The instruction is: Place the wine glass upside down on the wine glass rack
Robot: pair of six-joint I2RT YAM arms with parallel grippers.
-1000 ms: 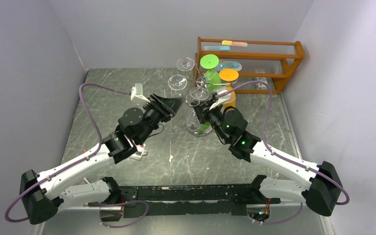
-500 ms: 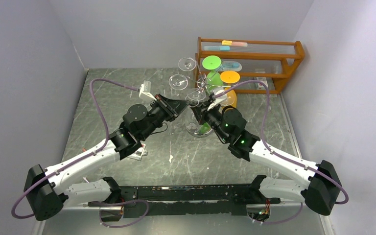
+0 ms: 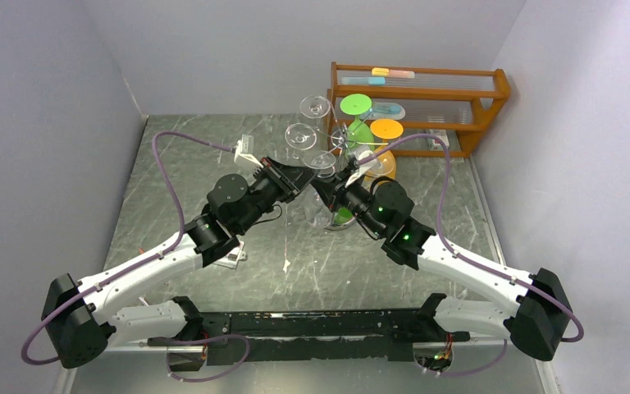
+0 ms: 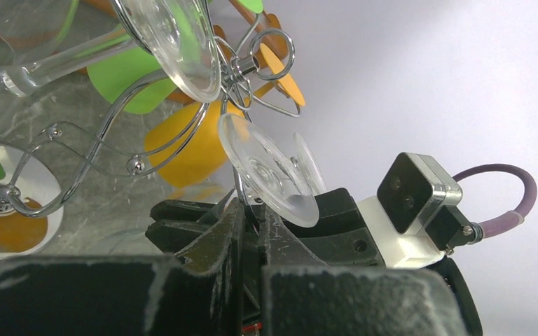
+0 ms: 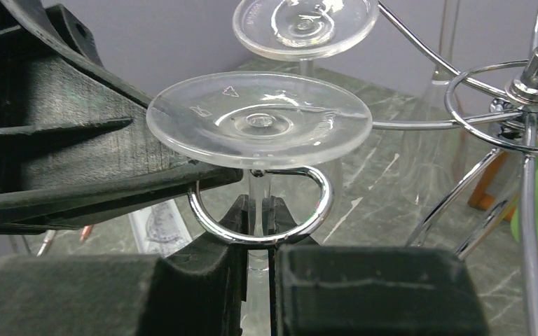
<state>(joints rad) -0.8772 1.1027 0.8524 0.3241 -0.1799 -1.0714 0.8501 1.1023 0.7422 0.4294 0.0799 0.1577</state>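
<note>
Right wrist view: the right claw (image 5: 258,213) is almost closed, its two pads pinching the thin stem of the glass (image 5: 259,126). The glass stands upside down, with its foot disc spread flat just above the fingertips. A curled chrome end of the rack (image 5: 534,89) rings the stem between the pads and the foot. The foot sits just over that ring, and I cannot tell whether they touch. From this claw's left the left claw (image 4: 252,215) reaches in, its tips right at the ring under the foot's rim.

Left wrist view: that claw is closed tight. A chrome wire runs down into the seam between its tips, though whether it is actually pinched there cannot be told. The glass foot hangs tilted just beyond the tips, and the right arm's camera (image 4: 415,190) sits behind it to the right.

Past the right claw, a second clear glass (image 5: 305,21) hangs foot-up on another arm, and the rack's pole rises to the right.

Top view: the two claws meet tip to tip at the rack's near side. Beyond them hang a green glass (image 3: 355,107) and an orange glass (image 3: 386,130). A wooden shelf (image 3: 501,84) stands behind on the table (image 3: 193,172).
</note>
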